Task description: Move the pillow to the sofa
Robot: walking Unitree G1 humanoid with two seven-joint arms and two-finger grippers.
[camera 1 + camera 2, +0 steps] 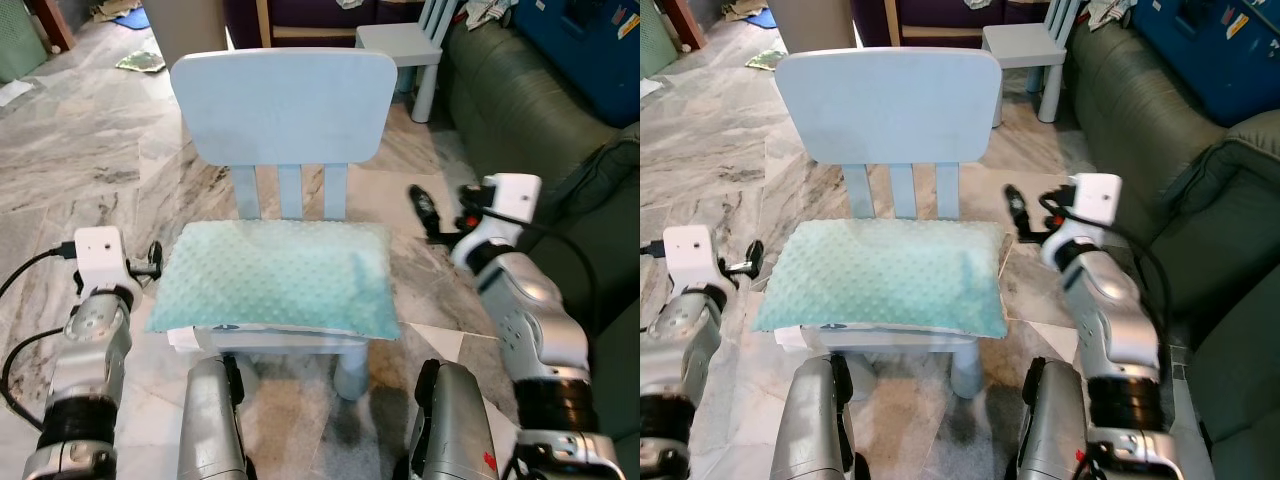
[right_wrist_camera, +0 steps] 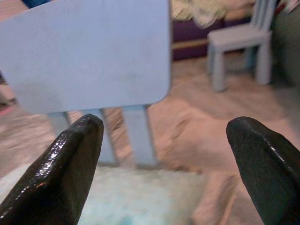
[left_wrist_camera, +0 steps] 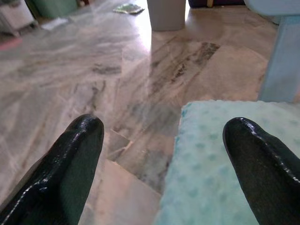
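The left gripper (image 3: 161, 154) has its two glossy black fingers (image 3: 77, 159) spread wide with nothing between them, hovering just off the left end of the pillow (image 1: 275, 280); one fingertip sits beside the pillow's left edge, the other over bare floor. The right gripper (image 2: 164, 154) is likewise wide open and empty, raised beside the pillow's far right corner and pointed toward the chair's backrest, its fingers (image 1: 424, 208) apart from the fabric.

The pillow is a soft, pale mint rectangle covered in small raised dots, lying flat on the seat of a little light-blue chair (image 1: 285, 105). It covers nearly the whole seat and overhangs the near edge a little. The chair looks like smooth moulded plastic, with a broad rounded backrest on three flat slats.

To the right stands a dark green sofa (image 1: 520, 110), its upholstery smooth and leather-like, with something blue resting on its far part. A second pale blue chair (image 1: 405, 45) stands further off, near the sofa's end. The floor (image 1: 80, 150) is polished grey-and-cream marble with dark veining, and scraps of paper or cloth lie at the far left.
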